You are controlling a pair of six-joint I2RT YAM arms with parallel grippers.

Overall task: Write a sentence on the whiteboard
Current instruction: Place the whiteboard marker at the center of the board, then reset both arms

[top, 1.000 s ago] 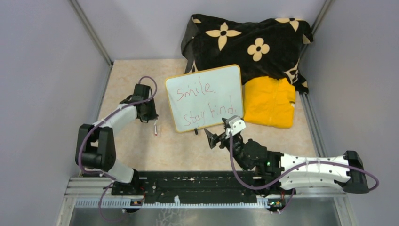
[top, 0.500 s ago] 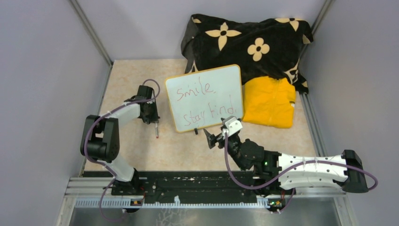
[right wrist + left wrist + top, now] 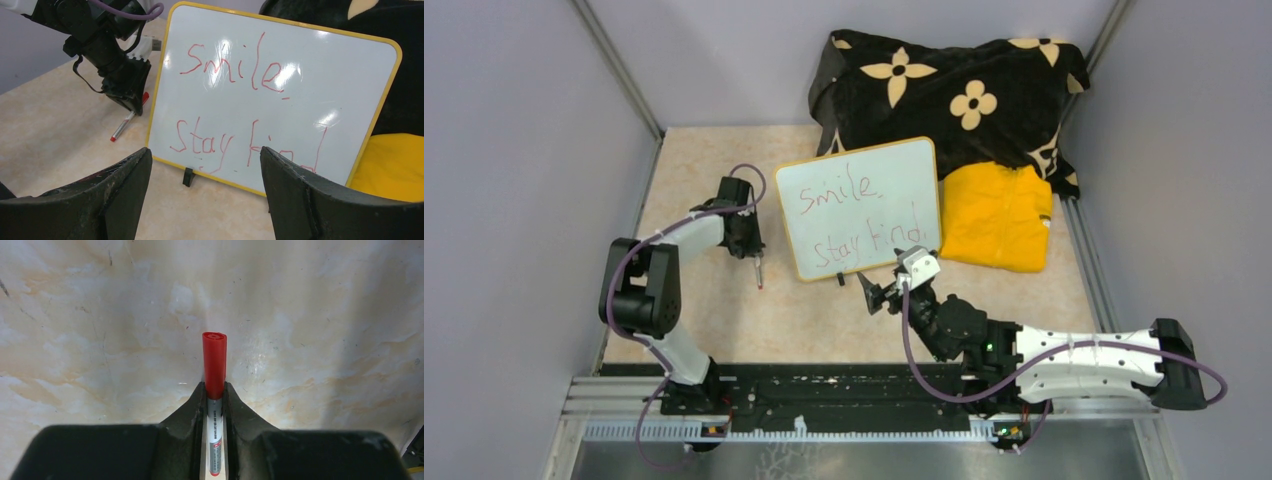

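Note:
The whiteboard (image 3: pixel 859 205) stands tilted back at mid-table, yellow-framed, on small black feet. The red sentence (image 3: pixel 836 192) reads "smile" over "stay kind" and shows large in the right wrist view (image 3: pixel 235 65). A slim red-and-white marker (image 3: pixel 758 272) lies on the table left of the board. My left gripper (image 3: pixel 752 252) is down over its capped end. In the left wrist view the red cap (image 3: pixel 214 360) pokes out between the fingertips of this gripper (image 3: pixel 214 385), which hug it closely; whether they still pinch it does not show. My right gripper (image 3: pixel 205 150) hangs open and empty before the board's lower edge.
A black blanket with cream flowers (image 3: pixel 954 90) is heaped behind the board. A folded yellow garment (image 3: pixel 996 215) lies to its right. Grey walls close in both sides. The arms' black mounting rail (image 3: pixel 844 390) runs along the near edge.
My left gripper has come down slightly toward the table with the marker under it. The right gripper has barely moved.

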